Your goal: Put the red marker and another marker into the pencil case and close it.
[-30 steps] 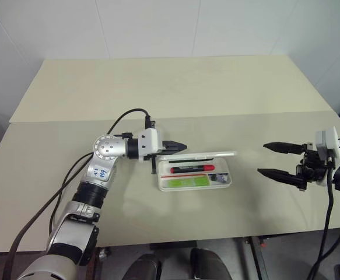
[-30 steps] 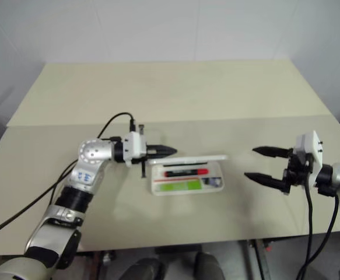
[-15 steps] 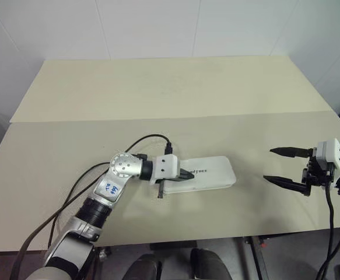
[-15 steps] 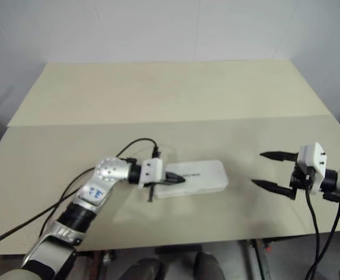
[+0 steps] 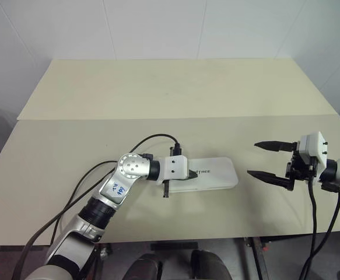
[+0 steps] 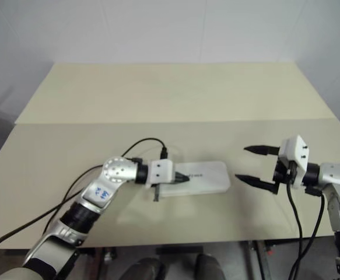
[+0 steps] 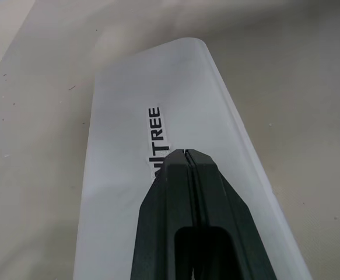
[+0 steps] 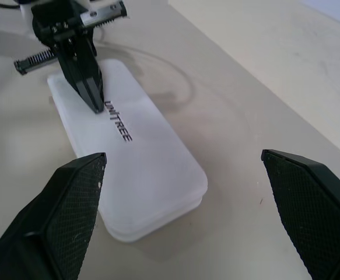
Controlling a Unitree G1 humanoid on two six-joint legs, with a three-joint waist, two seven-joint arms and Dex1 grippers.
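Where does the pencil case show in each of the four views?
Left eye view: pencil case lies closed, low centre, under the left tool.
Right eye view: pencil case, low centre.
Left wrist view: its lid runs away from the shut tool's tip.
Right wrist view: between the open right tool's fingers, case at.
Shared landmark: the dark logo.

Table (image 5: 170, 87): pale beige top, matte, with a straight seam (image 5: 100, 119) running side to side across its middle. Far edge meets a white wall (image 5: 158, 26) with faint vertical panel joints. Lighting even, soft shadows only. Below the near edge, a dark floor (image 5: 274, 265) and a dark metal frame (image 5: 257, 256).
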